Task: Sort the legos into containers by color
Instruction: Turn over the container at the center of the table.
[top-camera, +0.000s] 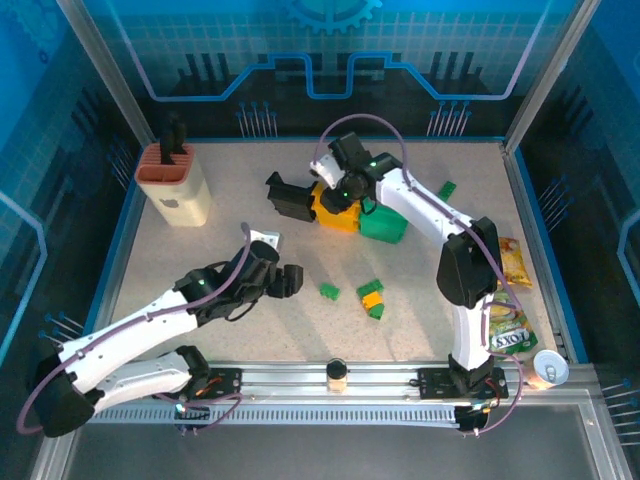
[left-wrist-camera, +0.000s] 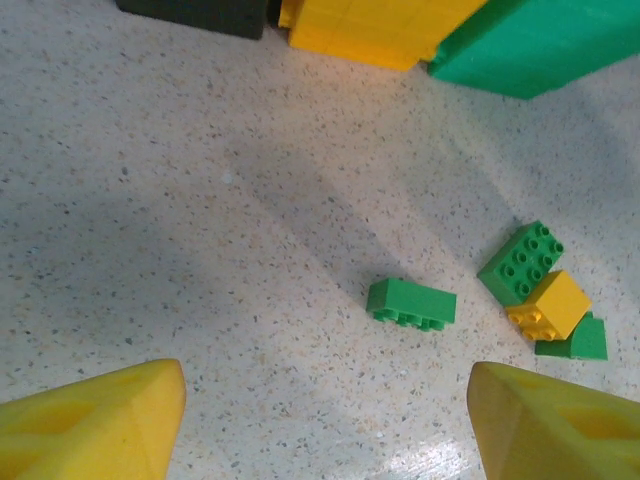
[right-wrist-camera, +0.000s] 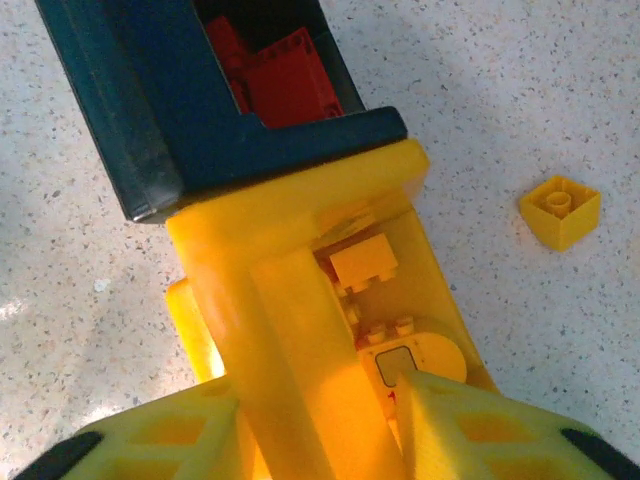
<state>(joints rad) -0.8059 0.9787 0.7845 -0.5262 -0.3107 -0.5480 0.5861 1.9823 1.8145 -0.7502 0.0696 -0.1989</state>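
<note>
Left end effector (left-wrist-camera: 325, 425): found released, its two yellow fingertips (left-wrist-camera: 95, 420) spread wide at the lower corners of the left wrist view, with nothing held between them. Ahead of the gap, a little toward the right-hand fingertip, a single green lego (left-wrist-camera: 411, 303) is recorded lying flat on the bench (left-wrist-camera: 180, 230), apart from everything else. Its long axis is noted as running nearly parallel to the line joining the fingertips (a slight tilt only). Closure as presented would therefore be taken on the short ends, and a wrist turn is judged advisable so that the long sides are gripped. Further out to the right, a green brick (left-wrist-camera: 520, 262), a yellow brick (left-wrist-camera: 548, 305) and a second green piece (left-wrist-camera: 575, 340) are seen touching one another. Beyond these, the black bin (left-wrist-camera: 200, 15), yellow bin (left-wrist-camera: 370, 30) and green bin (left-wrist-camera: 530, 45) are ranged side by side, the green bin lying ahead and to the right of the lone lego.

Right end effector (top-camera: 338, 192): observed down at the yellow bin; it is partly open; whether it is being clenched or released cannot be told. The left arm is judged much the nearer to the green lego
</note>
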